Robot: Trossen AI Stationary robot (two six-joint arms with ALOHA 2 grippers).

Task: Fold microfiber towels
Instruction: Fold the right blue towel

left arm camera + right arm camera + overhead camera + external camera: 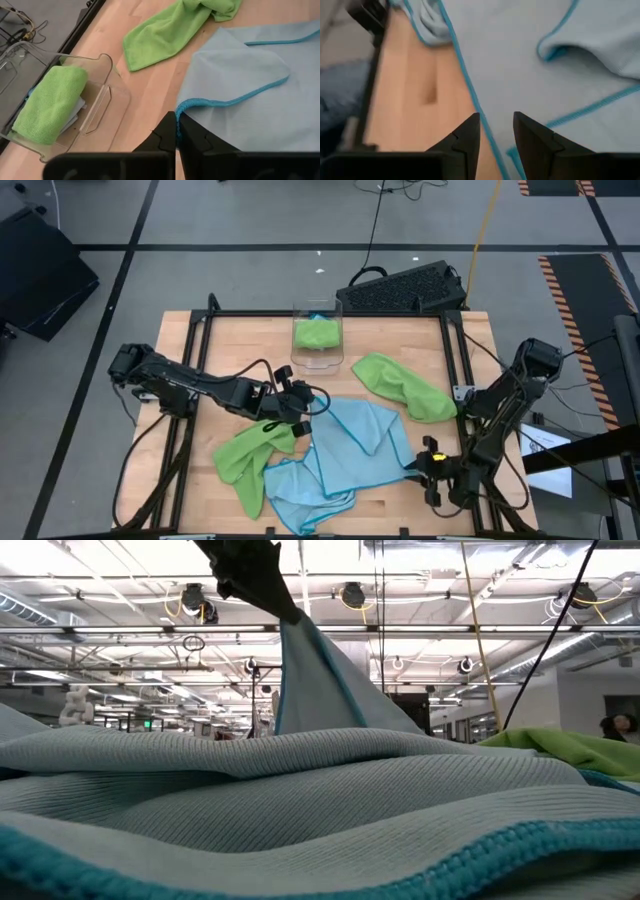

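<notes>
The wooden table [200, 340] fills the middle of the high view, and most of the microfiber towels lie on its lower half. A light blue towel [345, 450] is spread, with wrinkles, in the lower centre. One lime green towel [250, 455] lies at its left, and another green towel [405, 385] is seen at the centre right. A folded green towel [316, 332] is kept in the clear plastic bin [318, 362] at the upper centre.

The left gripper [297, 408] is found at the upper left corner of the blue towel. Its fingers are pressed together on the blue hem [200, 104], and in the low view a corner is seen lifted into a peak. The right gripper [430, 470] is at the lower right edge of the same towel; its fingers stand apart and nothing is held.

For a good fold, the second corner should probably be pinched at the hem first. Then both corners should be raised together and the cloth kept tight, so that wrinkles are not folded in.
</notes>
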